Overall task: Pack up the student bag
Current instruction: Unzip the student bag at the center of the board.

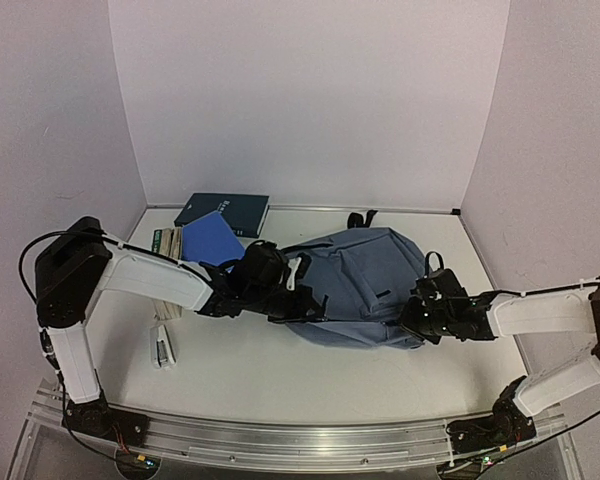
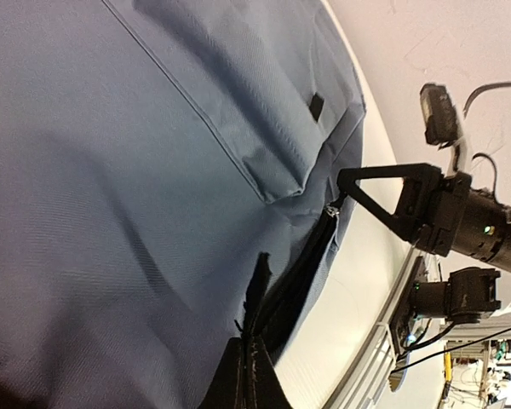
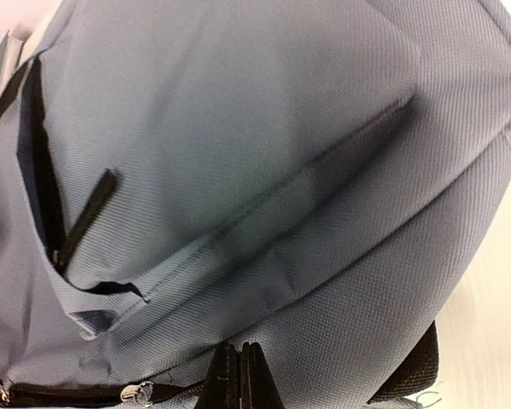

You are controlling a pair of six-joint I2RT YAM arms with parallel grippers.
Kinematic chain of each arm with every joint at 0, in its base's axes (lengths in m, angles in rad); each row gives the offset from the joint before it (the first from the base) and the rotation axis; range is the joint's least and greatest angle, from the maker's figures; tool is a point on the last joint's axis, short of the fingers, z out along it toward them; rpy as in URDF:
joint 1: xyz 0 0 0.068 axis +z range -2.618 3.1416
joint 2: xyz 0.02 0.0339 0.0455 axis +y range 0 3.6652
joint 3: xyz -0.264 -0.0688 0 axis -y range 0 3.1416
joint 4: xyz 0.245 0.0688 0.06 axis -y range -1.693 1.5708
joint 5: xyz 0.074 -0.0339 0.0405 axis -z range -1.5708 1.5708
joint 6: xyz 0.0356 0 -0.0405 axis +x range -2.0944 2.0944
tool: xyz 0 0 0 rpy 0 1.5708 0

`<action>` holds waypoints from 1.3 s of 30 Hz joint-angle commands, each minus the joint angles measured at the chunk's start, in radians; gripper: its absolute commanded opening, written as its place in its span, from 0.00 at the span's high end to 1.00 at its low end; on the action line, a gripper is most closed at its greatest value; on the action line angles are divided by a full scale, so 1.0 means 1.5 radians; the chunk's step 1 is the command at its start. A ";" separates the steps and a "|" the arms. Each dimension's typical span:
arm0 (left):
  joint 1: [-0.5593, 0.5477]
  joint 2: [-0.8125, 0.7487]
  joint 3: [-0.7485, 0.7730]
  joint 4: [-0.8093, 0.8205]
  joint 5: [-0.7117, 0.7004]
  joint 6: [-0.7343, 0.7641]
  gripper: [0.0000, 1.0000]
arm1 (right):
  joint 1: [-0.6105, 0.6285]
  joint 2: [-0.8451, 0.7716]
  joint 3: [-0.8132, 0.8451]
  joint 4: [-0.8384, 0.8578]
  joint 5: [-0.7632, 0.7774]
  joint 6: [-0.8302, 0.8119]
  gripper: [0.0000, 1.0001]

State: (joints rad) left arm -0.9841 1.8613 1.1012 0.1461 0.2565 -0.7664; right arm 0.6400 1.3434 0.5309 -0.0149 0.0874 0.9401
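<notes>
The student bag (image 1: 365,285), a large blue-grey backpack, lies flat in the middle of the table. My left gripper (image 1: 302,303) is at its left near edge. In the left wrist view it (image 2: 249,342) is shut on the black zipper edge of the bag (image 2: 136,170), beside a partly open zipper slit (image 2: 305,260). My right gripper (image 1: 420,320) is at the bag's right near edge. In the right wrist view it (image 3: 241,349) is shut on the bag (image 3: 264,153) at the black zipper line, next to a metal zipper ring (image 3: 136,394). The front pocket (image 3: 85,256) gapes slightly.
A dark navy book (image 1: 223,212) and a blue book (image 1: 212,240) lie at the back left, with more books (image 1: 164,240) partly under my left arm. A small white object (image 1: 163,346) lies at the near left. White walls enclose the table.
</notes>
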 commanded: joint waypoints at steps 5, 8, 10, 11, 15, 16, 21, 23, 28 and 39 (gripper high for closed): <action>0.079 -0.073 0.000 -0.087 0.004 0.075 1.00 | -0.009 0.003 0.037 -0.088 0.060 -0.045 1.00; 0.079 -0.084 0.000 -0.067 0.044 0.109 1.00 | -0.009 -0.045 0.044 -0.086 0.043 -0.095 0.93; 0.079 -0.084 -0.006 -0.059 0.049 0.107 1.00 | -0.009 -0.094 0.047 -0.084 0.032 -0.142 0.77; 0.079 -0.082 -0.006 -0.056 0.052 0.101 1.00 | -0.009 -0.114 0.053 -0.081 0.011 -0.166 0.68; 0.081 -0.081 -0.034 0.013 0.078 0.048 1.00 | 0.006 -0.182 0.062 -0.029 -0.104 -0.254 0.39; 0.082 -0.082 -0.039 0.030 0.082 0.036 1.00 | 0.011 -0.184 0.064 -0.001 -0.134 -0.275 0.34; 0.082 -0.076 -0.013 0.027 0.118 0.036 1.00 | 0.059 -0.134 0.141 0.030 -0.178 -0.369 0.28; 0.082 -0.079 -0.012 0.025 0.118 0.036 1.00 | 0.085 -0.107 0.157 0.046 -0.167 -0.394 0.27; 0.082 -0.089 -0.013 0.022 0.117 0.028 1.00 | 0.154 -0.030 0.184 0.068 -0.123 -0.451 0.26; 0.081 -0.104 -0.009 -0.031 0.077 0.030 1.00 | 0.240 0.184 0.269 0.097 0.012 -0.537 0.40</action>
State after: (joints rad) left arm -0.8665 1.7387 1.0420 0.1258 0.3875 -0.7338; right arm 0.9733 1.5261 0.8371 0.0689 -0.0148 0.2141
